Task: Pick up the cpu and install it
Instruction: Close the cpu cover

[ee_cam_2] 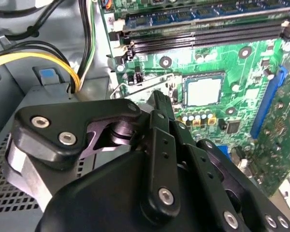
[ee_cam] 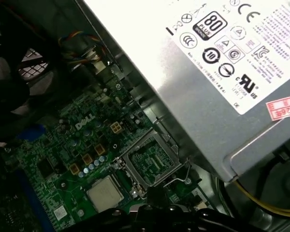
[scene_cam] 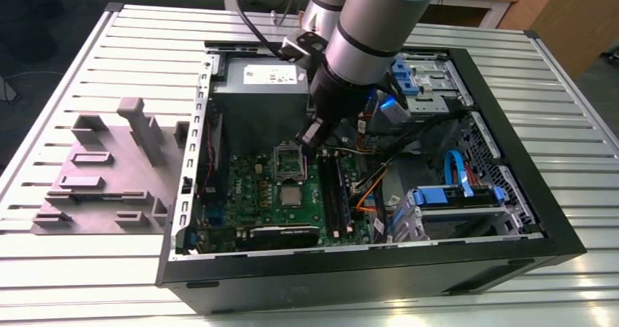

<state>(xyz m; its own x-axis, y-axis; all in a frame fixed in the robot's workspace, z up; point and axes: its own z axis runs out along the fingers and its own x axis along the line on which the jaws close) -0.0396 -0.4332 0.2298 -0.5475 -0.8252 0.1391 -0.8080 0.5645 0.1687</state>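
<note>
Hovering the fingers (scene_cam: 312, 140) over the hinged socket frame (scene_cam: 291, 160) on the motherboard (scene_cam: 271, 196), I am seeing the cpu (scene_cam: 291, 196) lying flat just beyond that frame toward the case's open front edge, the arm (scene_cam: 367, 37) sloping steeply down, the fingers closed.

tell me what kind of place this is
Probably a robotics lab or test bench for computer assembly: an open computer case lies on a slatted metal table, beside a grey parts tray, with a robot arm reaching inside.
</note>
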